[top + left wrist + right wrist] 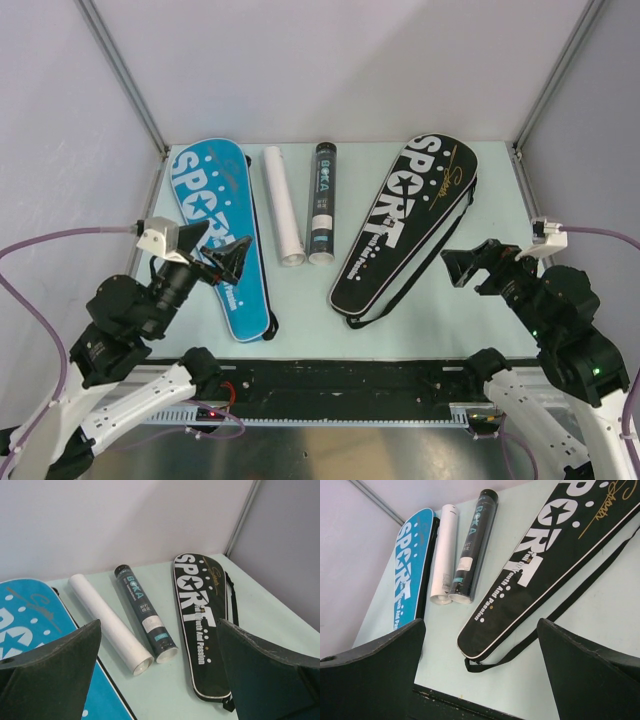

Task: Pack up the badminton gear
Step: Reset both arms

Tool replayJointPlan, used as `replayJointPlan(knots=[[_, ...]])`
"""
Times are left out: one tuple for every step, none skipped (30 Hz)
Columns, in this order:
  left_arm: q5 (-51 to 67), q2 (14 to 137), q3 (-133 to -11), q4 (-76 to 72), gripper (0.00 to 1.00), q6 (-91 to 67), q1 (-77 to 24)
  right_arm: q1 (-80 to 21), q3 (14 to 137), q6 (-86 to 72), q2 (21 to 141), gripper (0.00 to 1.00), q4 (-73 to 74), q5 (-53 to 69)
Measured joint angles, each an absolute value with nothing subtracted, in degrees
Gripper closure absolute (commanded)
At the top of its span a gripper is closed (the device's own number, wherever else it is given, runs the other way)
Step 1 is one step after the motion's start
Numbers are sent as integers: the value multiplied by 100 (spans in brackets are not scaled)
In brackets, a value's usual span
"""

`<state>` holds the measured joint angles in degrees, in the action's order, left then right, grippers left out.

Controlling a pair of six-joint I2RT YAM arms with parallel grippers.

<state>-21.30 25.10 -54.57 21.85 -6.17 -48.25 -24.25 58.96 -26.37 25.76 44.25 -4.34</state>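
blue cover (215, 230), white tube (281, 205), black tube (322, 203)

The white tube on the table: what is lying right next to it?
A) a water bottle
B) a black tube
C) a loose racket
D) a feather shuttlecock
B: the white tube lies side by side with the black tube. The pair sits between the blue cover and the black cover.

Left claw (159, 627) gapes wide, holding nothing. Black tube (145, 612) lies on worktop (165, 695). White tube (107, 622) is just left of it, blue cover (25, 622) further left, black cover (200, 625) to its right.
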Motion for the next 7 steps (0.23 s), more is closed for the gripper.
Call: replayJointPlan(knots=[[-2169, 2502, -5463, 2270, 0, -666, -4825, -2425, 5896, -2641, 2565, 1, 4421, -438], [-2189, 2499, -5468, 2314, 0, -683, -4825, -2425, 5896, -2646, 2565, 1, 4421, -454], [-2222, 2502, -5481, 2390, 0, -716, -4825, -2425, 5896, -2648, 2565, 1, 4421, -473], [-2237, 2502, -5487, 2440, 0, -744, -4825, -2425, 5896, -2650, 2565, 1, 4421, -486], [-2257, 2499, -5494, 2493, 0, -762, -4825, -2425, 5896, -2650, 2563, 1, 4421, -510], [-2274, 2499, -5505, 2532, 0, -768, -4825, -2425, 5896, -2652, 2552, 1, 4421, -521], [-2298, 2499, -5527, 2602, 0, -777, -4825, -2425, 5896, -2655, 2541, 1, 4423, -537]])
